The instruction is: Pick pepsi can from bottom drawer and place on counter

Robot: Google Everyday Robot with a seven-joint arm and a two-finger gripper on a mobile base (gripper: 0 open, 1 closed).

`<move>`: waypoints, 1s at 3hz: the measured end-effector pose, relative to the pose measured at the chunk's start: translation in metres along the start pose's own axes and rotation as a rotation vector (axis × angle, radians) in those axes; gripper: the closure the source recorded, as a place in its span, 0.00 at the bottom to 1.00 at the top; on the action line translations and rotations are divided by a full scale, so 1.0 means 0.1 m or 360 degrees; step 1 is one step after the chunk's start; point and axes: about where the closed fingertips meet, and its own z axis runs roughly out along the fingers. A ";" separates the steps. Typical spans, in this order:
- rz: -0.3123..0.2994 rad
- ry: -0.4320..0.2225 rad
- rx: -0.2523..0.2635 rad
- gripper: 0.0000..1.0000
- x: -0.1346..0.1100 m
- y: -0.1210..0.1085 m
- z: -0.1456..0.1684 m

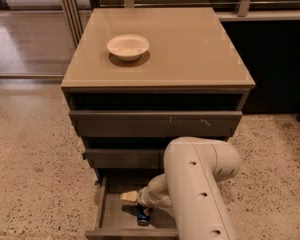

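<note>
Gripper (pixel 136 199) is reaching down inside the bottom drawer (pixel 112 215), pale tip pointing left. Clenched or released: cannot tell, since the arm is covering it.

Pepsi can (pixel 143 215) is sitting on the drawer floor just in front of the gripper, touching it or nearly so. Its long axis seems to be running front-to-back, silver end toward the drawer front, though it may be standing upright.

Risks:
- An off-centre closing could be sending the can rolling sideways.
- A straight lift could be knocking it against the middle drawer (pixel 125 158) overhanging just behind.

Counter (pixel 190 49), well above, is carrying a white bowl (pixel 128 46) on its left.
</note>
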 end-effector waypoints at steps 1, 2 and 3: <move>0.0000 0.0000 0.0000 0.00 0.00 0.00 0.00; -0.0003 -0.0011 0.0045 0.00 0.02 -0.03 0.04; -0.0003 -0.0018 0.0100 0.00 0.05 -0.09 0.09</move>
